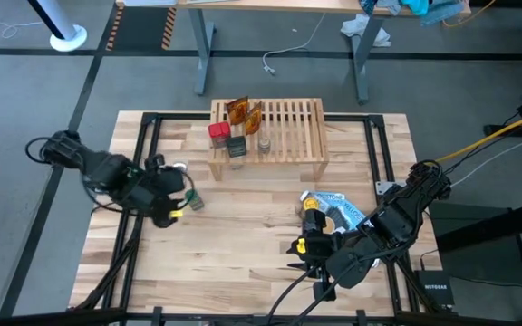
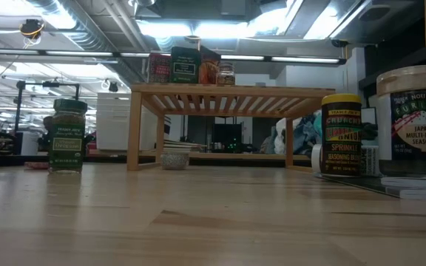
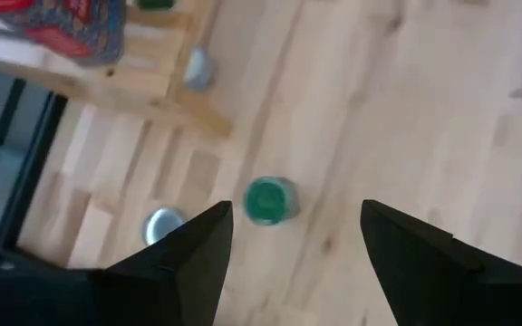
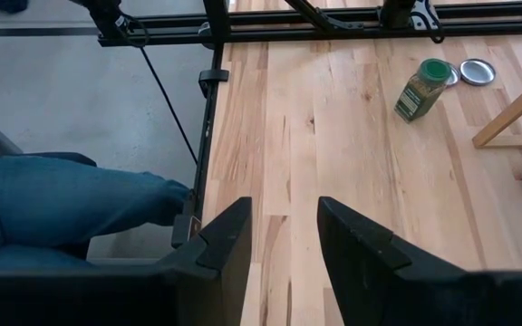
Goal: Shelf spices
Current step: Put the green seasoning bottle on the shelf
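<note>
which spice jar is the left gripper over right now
The green-capped jar, standing alone on the table left of the shelf. The left gripper hangs open above it; the other jars sit on the shelf or by the right arm.

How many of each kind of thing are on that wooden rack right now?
Orange packets: 2
Jars: 2, a red-capped jar and a small jar
Dark tin: 1
Total on the shelf: 5
</note>
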